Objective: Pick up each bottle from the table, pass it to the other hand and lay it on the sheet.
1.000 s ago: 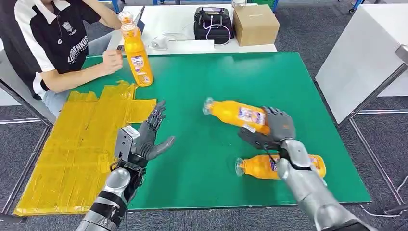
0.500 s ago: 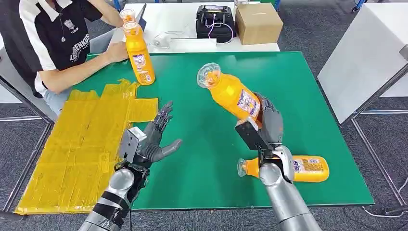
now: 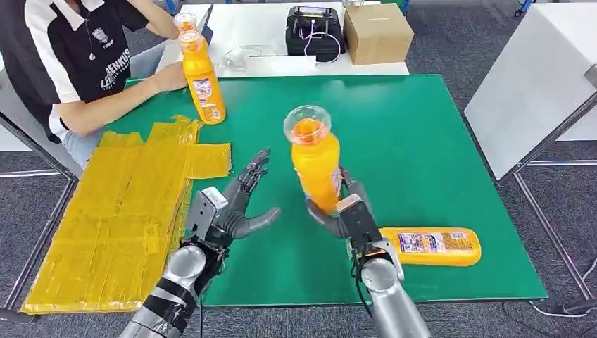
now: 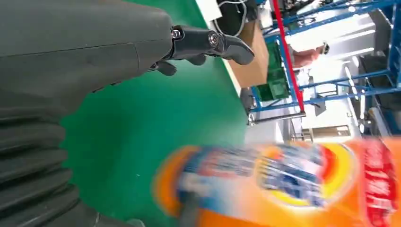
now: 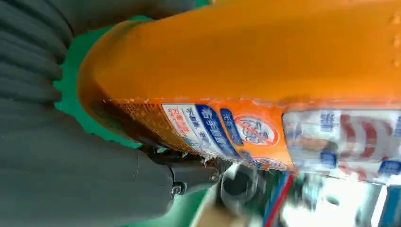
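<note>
My right hand [image 3: 345, 211] grips an orange bottle [image 3: 315, 158] by its base and holds it upright above the middle of the green table [image 3: 422, 141], clear cap toward the camera. The right wrist view has that bottle [image 5: 265, 71] close up across it. My left hand [image 3: 239, 208] is open, palm turned toward the bottle, a short gap to its left; its fingers [image 4: 208, 42] spread over the green top, with the bottle [image 4: 293, 184] blurred nearby. A second orange bottle [image 3: 429, 246] lies on its side by the front right edge. The yellow sheet [image 3: 120, 211] covers the table's left part.
A person [image 3: 77, 56] sits at the far left corner with a hand by a third orange bottle [image 3: 202, 81] standing upright there. Behind the green table, a white table carries a black device [image 3: 313, 32] and a cardboard box [image 3: 376, 32]. A white panel [image 3: 535, 84] stands at right.
My right hand has lifted the bottle off the table, swung it from lying to upright and carried it left toward my left hand. My left hand has edged slightly right, still open.
</note>
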{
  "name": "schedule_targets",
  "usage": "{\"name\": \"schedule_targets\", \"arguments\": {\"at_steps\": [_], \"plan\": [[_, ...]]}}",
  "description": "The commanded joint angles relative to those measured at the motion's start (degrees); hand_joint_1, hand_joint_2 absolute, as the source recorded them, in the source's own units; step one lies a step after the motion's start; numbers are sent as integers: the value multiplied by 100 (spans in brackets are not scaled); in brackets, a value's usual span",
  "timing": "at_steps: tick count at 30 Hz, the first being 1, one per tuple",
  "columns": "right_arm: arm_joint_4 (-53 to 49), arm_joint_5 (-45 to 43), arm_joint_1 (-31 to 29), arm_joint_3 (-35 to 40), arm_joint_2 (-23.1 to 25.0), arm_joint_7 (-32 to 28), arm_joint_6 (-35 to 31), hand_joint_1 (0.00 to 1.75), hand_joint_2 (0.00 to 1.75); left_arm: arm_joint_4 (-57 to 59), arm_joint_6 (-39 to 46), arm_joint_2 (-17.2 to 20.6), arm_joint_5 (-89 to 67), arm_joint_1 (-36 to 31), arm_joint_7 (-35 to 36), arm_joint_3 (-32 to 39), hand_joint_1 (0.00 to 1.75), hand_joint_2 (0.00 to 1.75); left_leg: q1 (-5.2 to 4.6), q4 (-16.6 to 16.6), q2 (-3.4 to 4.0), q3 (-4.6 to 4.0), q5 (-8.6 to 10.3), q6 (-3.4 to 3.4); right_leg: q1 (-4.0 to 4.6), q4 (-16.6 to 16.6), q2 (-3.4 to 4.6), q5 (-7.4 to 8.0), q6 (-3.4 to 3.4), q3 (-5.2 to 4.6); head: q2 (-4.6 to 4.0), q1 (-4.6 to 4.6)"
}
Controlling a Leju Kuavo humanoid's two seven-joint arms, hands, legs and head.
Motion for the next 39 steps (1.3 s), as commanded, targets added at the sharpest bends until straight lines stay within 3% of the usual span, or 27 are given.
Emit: {"name": "schedule_targets", "arguments": {"at_steps": [1, 27, 28, 29, 34, 35, 36, 39], "plan": [[1365, -217, -453, 476, 228, -19, 260, 175, 175, 375, 4, 75, -6, -315, 25, -315, 0, 175, 7, -7, 17, 42, -10, -5, 10, -17, 7, -4, -4, 46, 0, 0], [2151, -361, -795, 884, 188, -90, 730, 175, 175, 823, 123, 53, 58, -480, 8, -256, 0, 175, -2, -4, 5, 14, -2, -2, 0, -5, 0, -2, -1, 18, 0, 0], [2157, -354, -795, 913, 187, -96, 719, 175, 175, 908, 34, 35, 142, -505, 6, -220, 49, 175, 1, -5, 10, 29, -7, -3, 4, -11, 2, -5, -2, 35, 0, 0], [2164, -351, -798, 927, 187, -98, 710, 175, 175, 947, 11, 31, 167, -513, 0, -206, 175, 175, -1, -5, 6, 19, -3, -2, 1, -7, 0, -3, -2, 23, 0, 0], [2271, -372, -814, 915, 180, -106, 675, 175, 175, 990, 64, -16, 146, -514, -45, -185, 175, 175, 4, -6, 12, 38, -9, -4, 7, -15, 2, -6, -3, 46, 0, 0], [2271, -372, -814, 915, 180, -106, 675, 175, 175, 990, 64, -16, 146, -514, -45, -185, 175, 175, 12, -15, 23, 75, -18, -6, 17, -34, 6, -9, -6, 87, 0, 2], [2266, -370, -804, 915, 177, -116, 671, 175, 175, 985, 83, -20, 145, -514, -45, -163, 175, 175, 1, -5, 9, 25, -6, -3, 4, -11, 2, -4, -2, 31, 0, 0], [2221, -363, -775, 913, 172, -130, 657, 175, 175, 969, 121, -33, 142, -495, -46, -132, 175, 175, 1, -5, 4, 19, -4, -3, 3, -9, -2, -4, -2, 24, 0, 2]]}}
